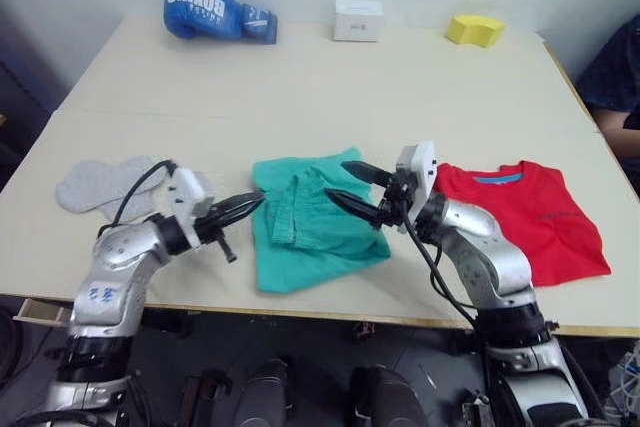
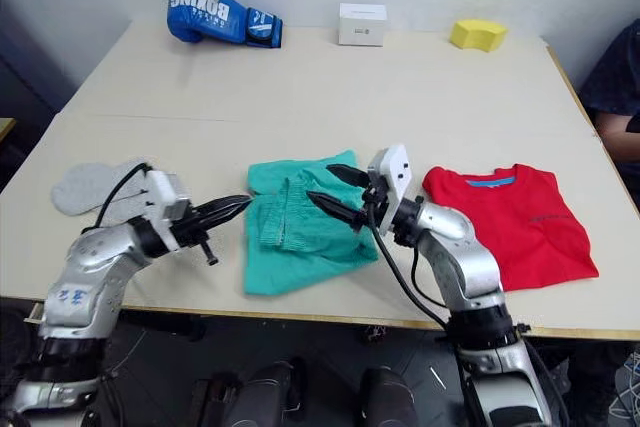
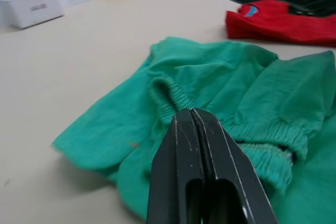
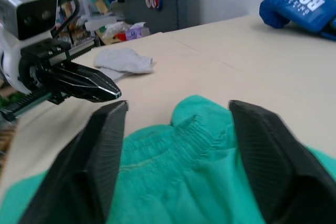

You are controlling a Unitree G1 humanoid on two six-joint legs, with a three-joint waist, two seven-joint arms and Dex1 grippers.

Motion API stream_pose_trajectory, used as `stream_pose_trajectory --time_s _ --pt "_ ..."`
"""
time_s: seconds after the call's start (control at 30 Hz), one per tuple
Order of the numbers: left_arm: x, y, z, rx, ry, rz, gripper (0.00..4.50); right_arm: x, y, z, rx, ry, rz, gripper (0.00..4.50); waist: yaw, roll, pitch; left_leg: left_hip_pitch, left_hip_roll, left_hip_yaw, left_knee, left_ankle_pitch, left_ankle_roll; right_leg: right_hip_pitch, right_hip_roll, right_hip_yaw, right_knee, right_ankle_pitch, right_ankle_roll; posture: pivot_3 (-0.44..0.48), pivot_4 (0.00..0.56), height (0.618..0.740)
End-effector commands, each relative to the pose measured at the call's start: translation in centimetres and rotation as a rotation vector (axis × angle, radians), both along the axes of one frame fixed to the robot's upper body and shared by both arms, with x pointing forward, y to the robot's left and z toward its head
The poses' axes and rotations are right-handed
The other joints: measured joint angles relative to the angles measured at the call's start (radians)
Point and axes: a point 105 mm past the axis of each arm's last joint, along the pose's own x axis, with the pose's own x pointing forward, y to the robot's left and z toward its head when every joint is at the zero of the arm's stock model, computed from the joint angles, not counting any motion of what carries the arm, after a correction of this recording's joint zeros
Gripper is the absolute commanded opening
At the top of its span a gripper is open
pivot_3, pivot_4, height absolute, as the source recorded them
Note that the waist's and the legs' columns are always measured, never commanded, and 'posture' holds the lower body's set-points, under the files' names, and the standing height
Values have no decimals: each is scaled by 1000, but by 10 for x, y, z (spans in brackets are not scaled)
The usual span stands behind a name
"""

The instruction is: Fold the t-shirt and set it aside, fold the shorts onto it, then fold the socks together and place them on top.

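1. Overhead, from my left eye, my left gripper (image 1: 243, 208) hangs just off the left edge of the shorts (image 1: 310, 217), fingers pressed together with nothing between them. My right gripper (image 1: 362, 190) sits over the shorts' right side, fingers spread apart. The shorts lie rumpled near the front edge of the table (image 1: 300, 87), with the socks (image 1: 105, 183) flat to their left and the t-shirt (image 1: 530, 212) folded to their right. A blue boxing glove (image 1: 215, 9), a white box (image 1: 358, 20) and a yellow sponge (image 1: 475, 29) line the far edge.

2. From my right eye, the same layout: socks, shorts and t-shirt in a row along the near edge, all apart from each other.

3. Looking along my left wrist, my closed fingers (image 3: 202, 171) point at the gathered waistband of the shorts, just above the cloth.

4. Looking along my right wrist, my spread fingers (image 4: 107, 150) straddle the teal cloth, and my left gripper's closed tip shows beyond, with the socks behind it.
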Motion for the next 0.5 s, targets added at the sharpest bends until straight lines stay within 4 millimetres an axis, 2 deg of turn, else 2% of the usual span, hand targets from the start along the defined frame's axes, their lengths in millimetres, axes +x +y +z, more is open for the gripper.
stream_pose_trajectory --time_s 0.03,0.17,0.2,0.37,0.5 --pt "6 -16 -13 54 21 -31 0 13 9 3 -54 -119 55 1814 -3 0 0 0 1 2 0 2 2 -1 1 0 1 0 0 0 150 740" --pt "15 -28 -25 69 45 -18 0 21 21 -18 -201 -195 166 288 -9 0 0 0 4 7 -1 4 -4 -3 6 0 4 0 0 0 150 740" --pt "18 -29 -28 70 49 -7 0 20 23 -24 -235 -207 203 50 -9 0 0 0 5 7 -1 4 -4 -3 7 0 3 0 0 0 150 740" --pt "21 -37 -52 131 131 18 0 24 23 -47 -346 -194 302 50 -11 0 1 0 4 8 2 4 -3 -1 6 1 2 0 1 0 150 740" --pt "17 -23 -80 269 171 77 0 43 17 -56 -384 -122 220 50 -23 0 1 1 4 8 7 3 -1 1 5 2 2 1 2 0 150 740"
